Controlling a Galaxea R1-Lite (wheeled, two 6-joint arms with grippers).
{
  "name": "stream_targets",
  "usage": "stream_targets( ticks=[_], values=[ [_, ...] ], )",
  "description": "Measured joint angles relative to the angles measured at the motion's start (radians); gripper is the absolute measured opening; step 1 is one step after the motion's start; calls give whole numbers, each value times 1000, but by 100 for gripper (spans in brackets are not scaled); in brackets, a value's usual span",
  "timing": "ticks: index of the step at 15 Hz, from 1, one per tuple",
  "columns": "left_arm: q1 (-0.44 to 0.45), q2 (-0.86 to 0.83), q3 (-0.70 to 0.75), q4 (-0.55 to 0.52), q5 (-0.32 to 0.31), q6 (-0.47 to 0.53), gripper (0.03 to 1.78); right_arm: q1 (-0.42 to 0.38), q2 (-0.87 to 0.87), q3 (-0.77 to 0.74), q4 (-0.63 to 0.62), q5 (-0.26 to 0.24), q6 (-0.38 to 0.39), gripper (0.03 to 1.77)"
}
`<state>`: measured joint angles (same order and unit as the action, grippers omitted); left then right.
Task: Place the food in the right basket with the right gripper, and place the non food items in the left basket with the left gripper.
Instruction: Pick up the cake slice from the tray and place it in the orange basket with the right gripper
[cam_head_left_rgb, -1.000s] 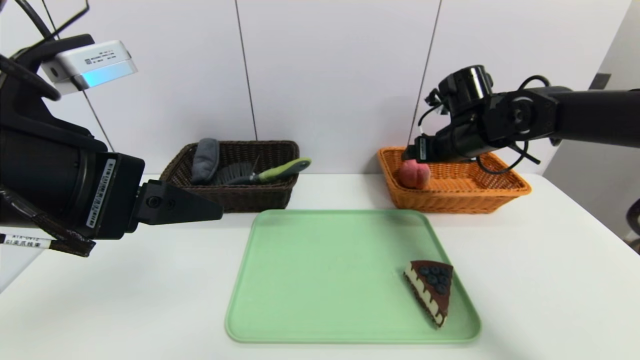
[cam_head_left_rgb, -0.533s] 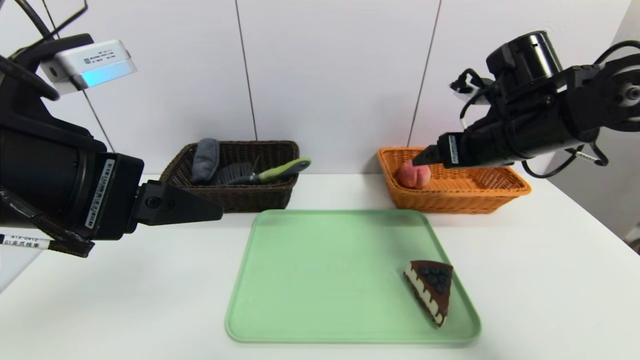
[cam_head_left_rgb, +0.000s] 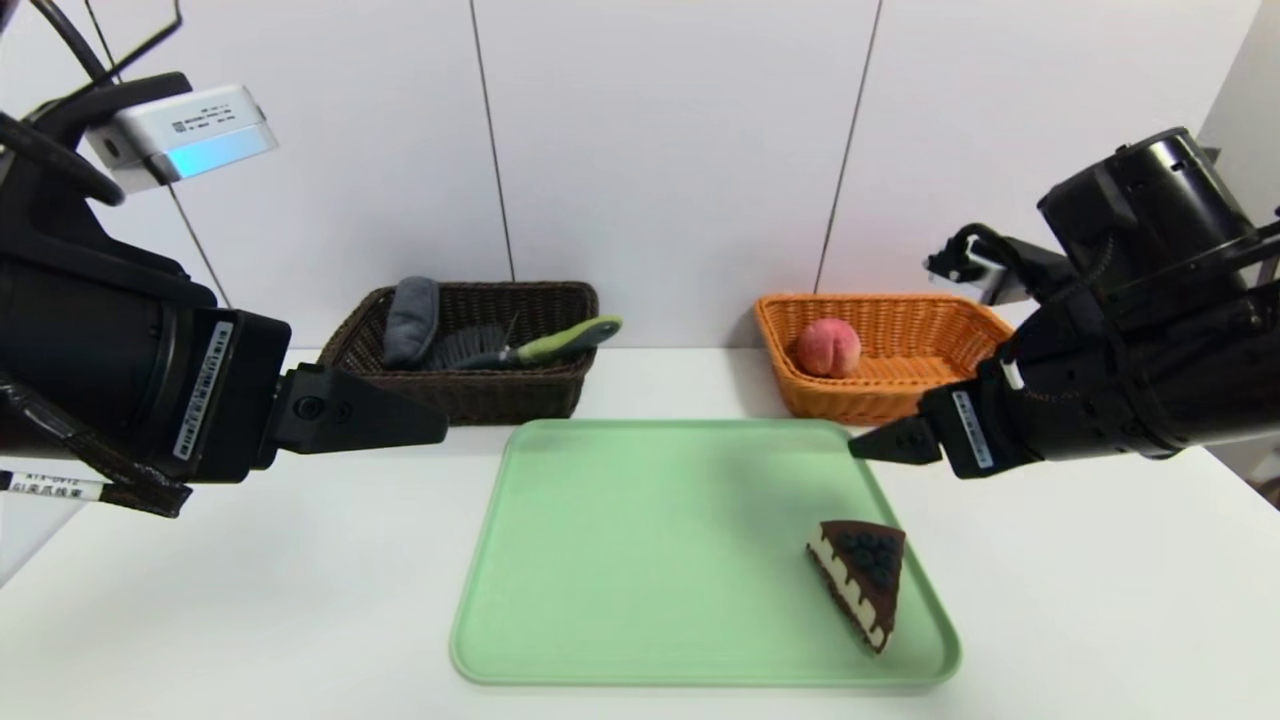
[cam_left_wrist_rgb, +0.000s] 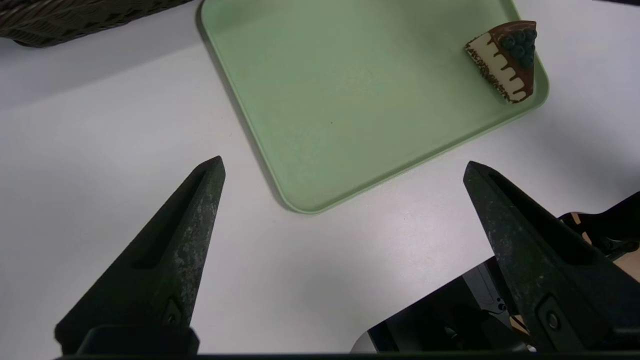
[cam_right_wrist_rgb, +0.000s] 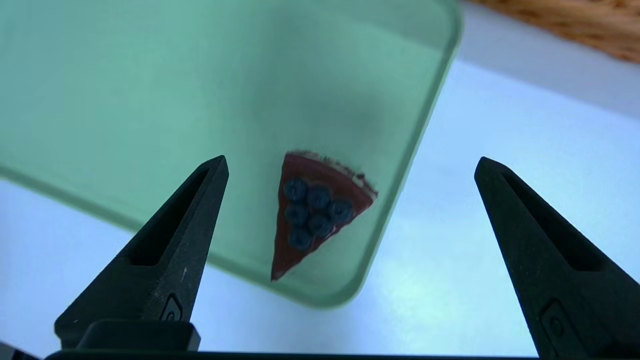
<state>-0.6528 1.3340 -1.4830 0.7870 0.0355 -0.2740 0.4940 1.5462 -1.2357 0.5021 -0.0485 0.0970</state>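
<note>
Small print runs along white stickers on both arms and on the left arm's grey box (cam_head_left_rgb: 178, 130), but none of it can be read. The cake (cam_head_left_rgb: 863, 580) is a wedge with a brown top, a cluster of dark blue berries, a cream side streaked with brown drips, and a narrow tip. It lies on the green tray (cam_head_left_rgb: 640, 560), in the tray's near right corner. The peach (cam_head_left_rgb: 828, 347), pink and round, sits in the orange basket (cam_head_left_rgb: 960, 350) beyond the tray's far right corner. A grey pad (cam_head_left_rgb: 410, 318) and a green-handled brush (cam_head_left_rgb: 540, 346) lie in the dark basket (cam_head_left_rgb: 480, 395) past the far left corner. The right pincer (cam_head_left_rgb: 868, 448) hangs spread wide and empty over the tray's right edge, above the cake. The left pincer (cam_head_left_rgb: 440, 425), also spread and empty, hovers over the bench (cam_head_left_rgb: 200, 600) left of the tray.
</note>
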Motion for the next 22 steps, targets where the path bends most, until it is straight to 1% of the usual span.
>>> stream_targets(
  ticks=[5,8,9,12,14,18,22],
  values=[
    [-1,0,1,-1,-1,1,169,70,9,95,-11,-10,-1,169],
    [-1,0,1,-1,0,0,169,85,57,112,-55,-12,-1,169],
    [-1,0,1,-1,1,0,169,88,77,116,-74,-19,-2,169],
    [-1,0,1,-1,0,0,169,106,141,129,-117,-79,-3,169],
    [0,0,2,-1,0,0,169,111,185,135,-133,-97,-3,169],
    [0,0,2,-1,0,0,169,113,236,147,-135,-100,-15,169],
    [0,0,1,-1,0,0,169,112,250,151,-135,-101,-29,169]
  ],
)
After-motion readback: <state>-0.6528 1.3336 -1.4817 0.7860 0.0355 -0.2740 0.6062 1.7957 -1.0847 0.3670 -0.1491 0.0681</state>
